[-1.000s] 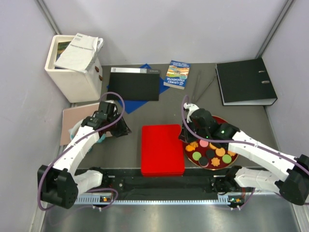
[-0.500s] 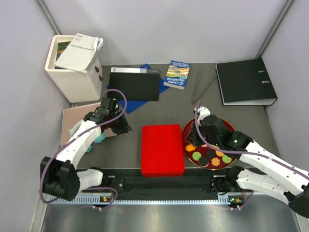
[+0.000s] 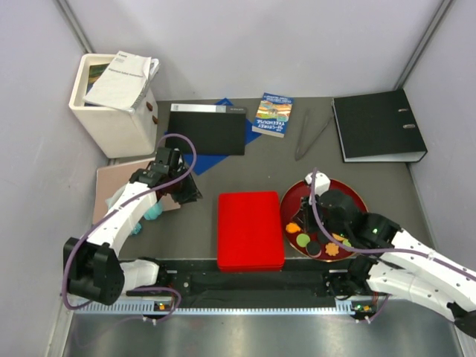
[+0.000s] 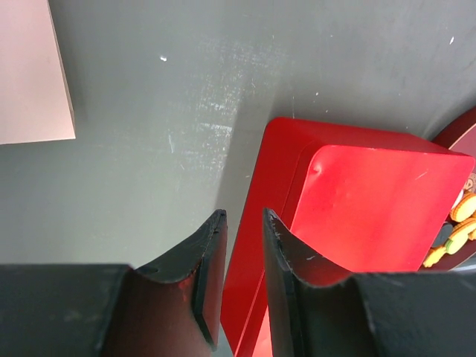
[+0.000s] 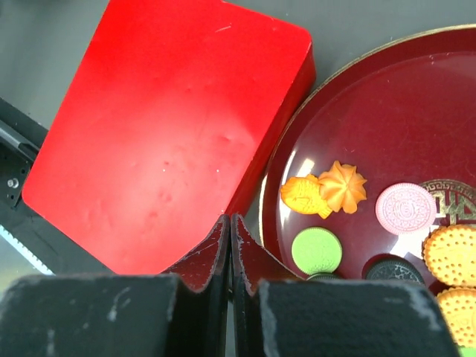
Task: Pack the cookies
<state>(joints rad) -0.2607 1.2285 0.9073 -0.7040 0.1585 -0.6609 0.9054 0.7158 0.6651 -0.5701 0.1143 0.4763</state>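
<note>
The cookies (image 5: 343, 186) lie on a dark red round plate (image 5: 416, 111): an orange fish, an orange flower, pink, green and black discs, and dotted biscuits. In the top view the cookies (image 3: 314, 239) fill the near part of the plate (image 3: 348, 192). A closed red box (image 3: 251, 229) sits left of it. My right gripper (image 5: 229, 219) is shut and empty, hovering over the gap between the red box (image 5: 163, 134) and the plate rim. My left gripper (image 4: 242, 216) is open a little with nothing between its fingers, just left of the red box (image 4: 372, 208).
A white bin with papers (image 3: 111, 104), a black folder (image 3: 208, 128), a book (image 3: 272, 114), metal tongs (image 3: 312, 137) and a black binder (image 3: 378, 125) line the back. A pink sheet (image 3: 119, 186) and a teal object (image 3: 152, 212) lie under the left arm.
My right arm has drawn back toward the near right, its wrist about as high as before over the plate. The left arm has barely shifted. Both grippers keep their state.
</note>
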